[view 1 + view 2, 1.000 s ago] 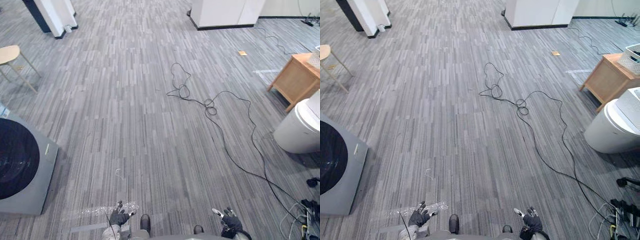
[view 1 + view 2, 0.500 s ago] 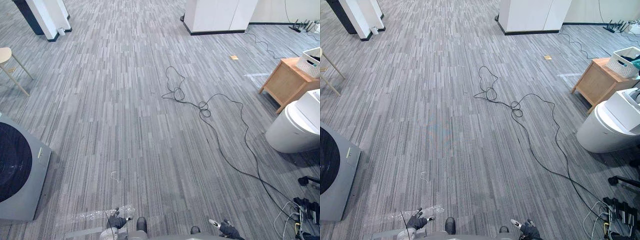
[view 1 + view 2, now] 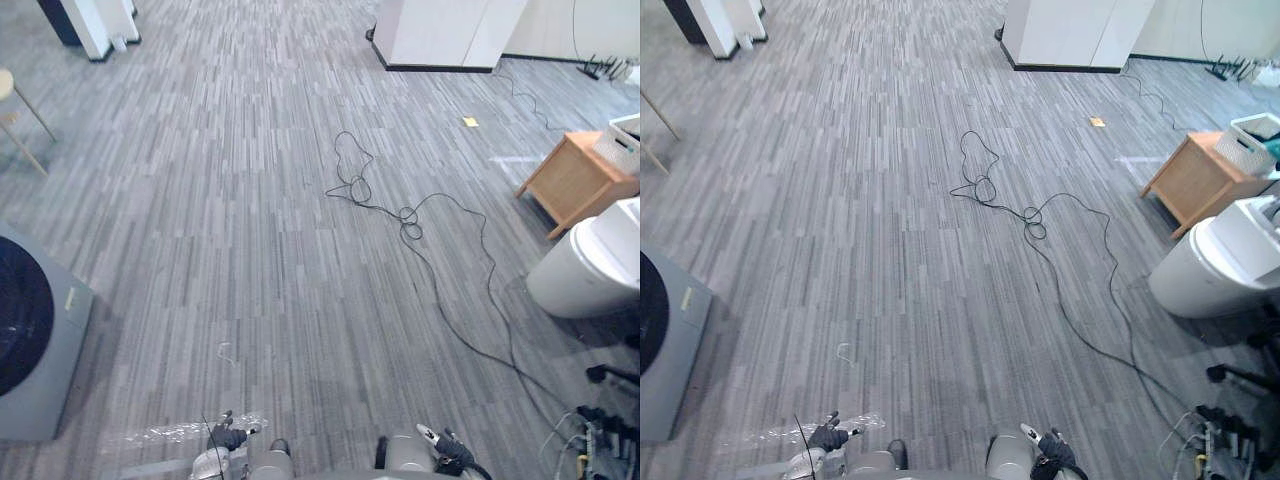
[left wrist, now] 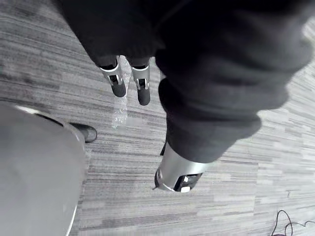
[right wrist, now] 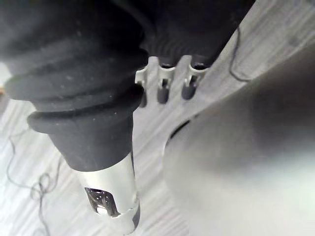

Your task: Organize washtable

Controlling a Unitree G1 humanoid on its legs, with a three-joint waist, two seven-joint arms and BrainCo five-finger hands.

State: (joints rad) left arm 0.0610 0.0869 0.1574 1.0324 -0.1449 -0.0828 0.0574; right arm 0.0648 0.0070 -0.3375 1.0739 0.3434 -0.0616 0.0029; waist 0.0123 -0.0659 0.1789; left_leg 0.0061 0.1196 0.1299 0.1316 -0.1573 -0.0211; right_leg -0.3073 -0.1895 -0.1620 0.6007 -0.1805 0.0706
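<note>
My left hand [image 3: 228, 438] hangs low at my side above grey carpet, its fingers [image 4: 117, 81] straight and holding nothing. A crumpled strip of clear plastic [image 3: 180, 432] lies on the floor just beyond it, not touched. My right hand [image 3: 450, 452] hangs at the other side, its fingers [image 5: 162, 83] relaxed and empty.
A grey front-loading washing machine [image 3: 30, 350] stands at the left. At the right are a white rounded appliance [image 3: 585, 270] and a wooden side table [image 3: 575, 180] bearing a white basket [image 3: 625, 140]. A white cabinet [image 3: 450, 30] stands far ahead, and a stool [image 3: 15, 110] at the far left.
The whole picture has shifted, so the camera has moved. Both hands stay hanging at my sides and sit a little lower in the picture.
</note>
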